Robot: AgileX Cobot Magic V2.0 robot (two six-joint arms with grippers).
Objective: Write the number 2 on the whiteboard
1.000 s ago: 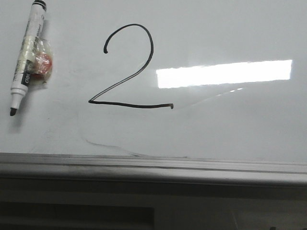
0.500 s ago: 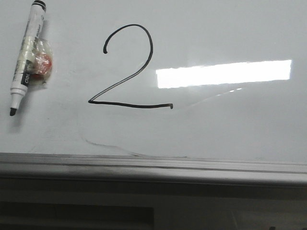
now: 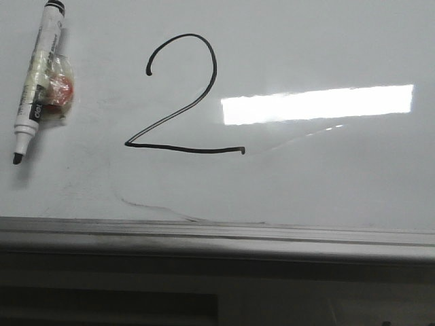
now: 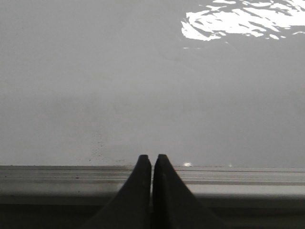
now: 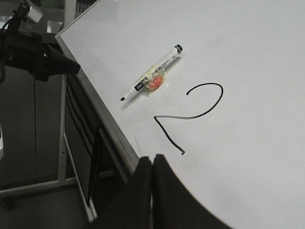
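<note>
The number 2 point(image 3: 183, 149) is drawn in thin black line on the whiteboard point(image 3: 326, 176), left of centre in the front view. It also shows in the right wrist view point(image 5: 181, 118). An uncapped black-and-white marker point(image 3: 37, 81) with a red blob taped to it lies on the board at the far left, tip toward the rail. My left gripper point(image 4: 152, 156) is shut and empty over the board's lower rail point(image 4: 238, 174). My right gripper point(image 5: 152, 157) is shut and empty near the board's edge, below the 2's base stroke. Neither gripper shows in the front view.
A grey metal rail point(image 3: 217, 234) runs along the board's lower edge, with a dark frame below it. A bright lamp reflection point(image 3: 316, 104) lies right of the 2. Faint erased curves sit under the digit. The left arm point(image 5: 43, 59) shows beside the board's corner.
</note>
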